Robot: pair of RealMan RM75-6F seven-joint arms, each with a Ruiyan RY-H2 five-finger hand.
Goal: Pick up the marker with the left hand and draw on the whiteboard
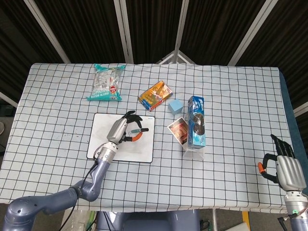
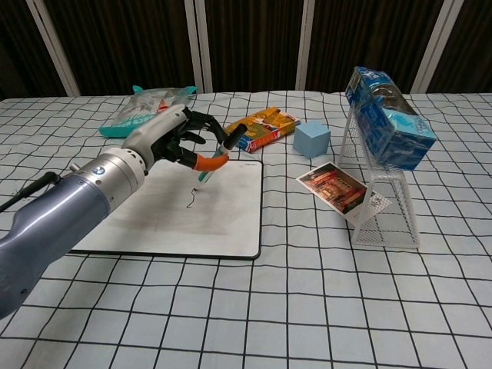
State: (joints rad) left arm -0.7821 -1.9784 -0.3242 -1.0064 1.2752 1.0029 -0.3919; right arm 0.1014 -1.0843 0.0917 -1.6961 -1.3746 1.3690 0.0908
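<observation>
My left hand (image 2: 173,140) (image 1: 122,129) hovers over the whiteboard (image 2: 154,223) (image 1: 98,144) and pinches the marker (image 2: 223,154) (image 1: 138,132), black cap end up, tip slanted down toward the board's upper middle. A short dark squiggle (image 2: 190,198) is drawn on the board just below the tip. Whether the tip touches the surface I cannot tell. My right hand (image 1: 284,166) stays at the table's near right corner, away from everything, fingers apart and holding nothing; the chest view does not show it.
A teal snack bag (image 1: 107,83) lies behind the board. An orange box (image 1: 155,95), a blue cube (image 1: 175,106), a picture card (image 1: 179,130) and a blue carton on a wire rack (image 2: 384,154) stand to the right.
</observation>
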